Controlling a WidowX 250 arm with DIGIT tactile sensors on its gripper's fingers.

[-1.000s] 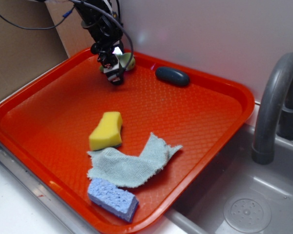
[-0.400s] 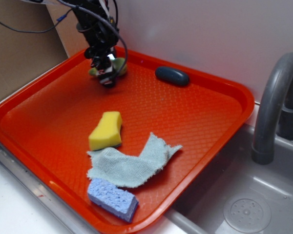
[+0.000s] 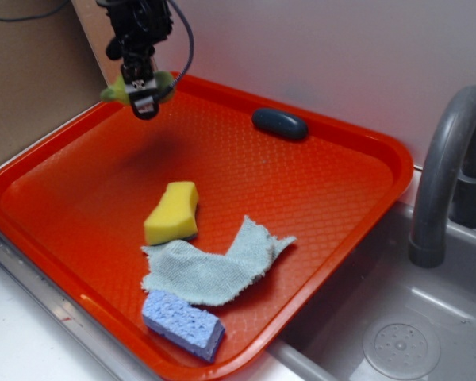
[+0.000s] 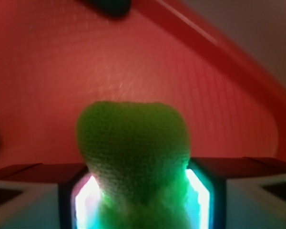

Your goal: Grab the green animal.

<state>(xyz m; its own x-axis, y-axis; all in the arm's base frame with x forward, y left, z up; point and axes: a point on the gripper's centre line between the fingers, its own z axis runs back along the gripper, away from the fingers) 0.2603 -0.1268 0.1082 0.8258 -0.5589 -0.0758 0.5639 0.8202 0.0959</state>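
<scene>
- I see a plain pale wall (image 3: pixel 341 48) behind the bench.
- Brown cardboard (image 3: pixel 32 87) stands at the left.
- A grey sink basin (image 3: pixel 397 333) with a curved grey faucet (image 3: pixel 440 167) sits at the right.

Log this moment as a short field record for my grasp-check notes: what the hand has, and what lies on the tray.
hand: the hand is closed on the green animal, at the tray's far left corner
green animal: clamped between both fingers in the wrist view, lifted clear of the tray
tray: red tray beside a sink
yellow sponge: lying near the tray's middle
cloth: grey cloth in front of the yellow sponge
blue sponge: at the near edge, touching the cloth
dark blue oval: by the far rim
</scene>
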